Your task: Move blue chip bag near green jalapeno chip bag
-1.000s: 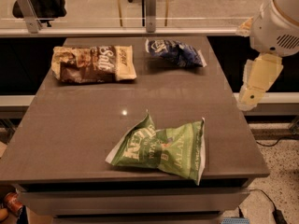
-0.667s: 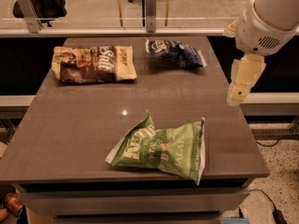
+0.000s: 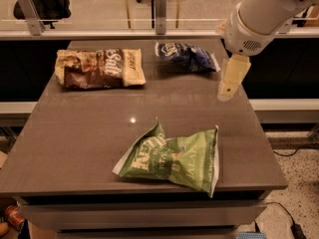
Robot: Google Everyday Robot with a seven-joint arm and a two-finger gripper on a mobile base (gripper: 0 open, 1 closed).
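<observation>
Where the white arm (image 3: 259, 14) reaches in from the upper right, the gripper (image 3: 229, 83) hangs over the right side of the dark grey table (image 3: 75, 133). It points downward, with its tip leaning a little to the left. Nothing is seen in it, and this view does not show whether it is open or closed.

3 bags lie on the table. The blue chip bag (image 3: 187, 56) sits just to the left of the gripper and farther back, near the table's rear edge. It lies flat and crinkled, with its whitish end seam turned toward the gripper, and the 2 are near each other but apart.

The green jalapeno chip bag (image 3: 174, 158) lies in front of the gripper and to its left, close to the table's front edge. It is flat, with 1 corner raised, and it is well apart from the blue chip bag.

The brown-and-cream bag (image 3: 99, 67), marked Salt, lies far to the gripper's left at the rear of the table. It is level with the blue chip bag, with a strip of bare tabletop between them. A small spot of glare (image 3: 132, 119) shows on the tabletop between the 3 bags. Beyond the table, behind the gripper, a rail with a metal post (image 3: 159, 9) runs across.
</observation>
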